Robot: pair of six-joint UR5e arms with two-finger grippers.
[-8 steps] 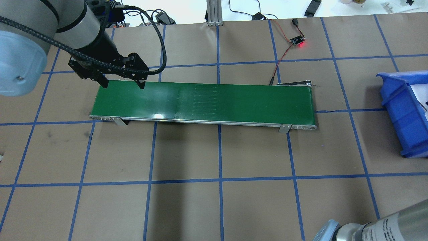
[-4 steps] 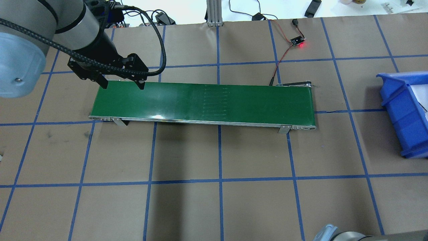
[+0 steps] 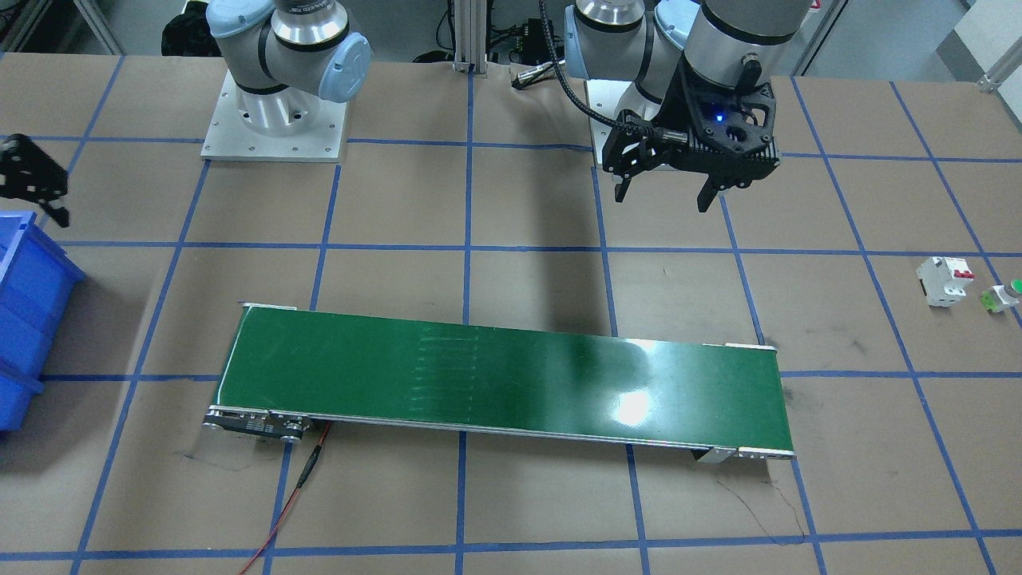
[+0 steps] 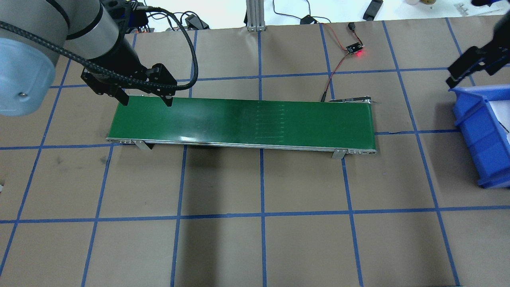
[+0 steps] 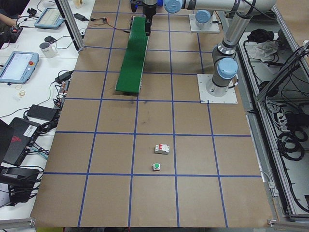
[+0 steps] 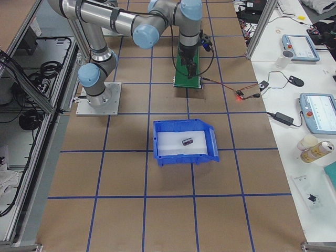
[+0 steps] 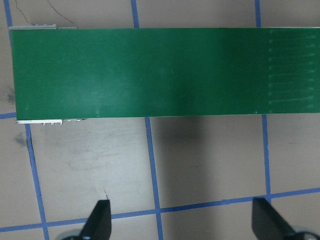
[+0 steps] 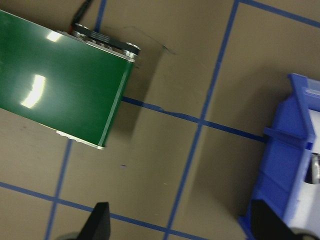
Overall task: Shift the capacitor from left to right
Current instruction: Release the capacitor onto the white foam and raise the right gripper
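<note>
The capacitor [image 6: 187,141], small and dark, lies on the white floor inside the blue bin [image 6: 184,157] in the exterior right view. My right gripper [image 8: 181,225] is open and empty. It hangs over the table between the green conveyor belt's [image 4: 239,119] right end and the bin [image 4: 478,127], and shows at the overhead view's upper right [image 4: 464,69]. My left gripper [image 4: 147,102] is open and empty above the table beside the belt's left half, as the front view [image 3: 663,200] also shows.
A white breaker with a red lever [image 3: 944,279] and a green-capped button [image 3: 1004,295] sit on the table at my far left. A small board with a red light [image 4: 355,49] and its wire lie behind the belt. Blue tape marks a grid on the brown table.
My right gripper has come into the overhead view at the upper right, by the bin, and its arm has left the lower right corner. The belt's seam has shifted right. The left arm stayed put.
</note>
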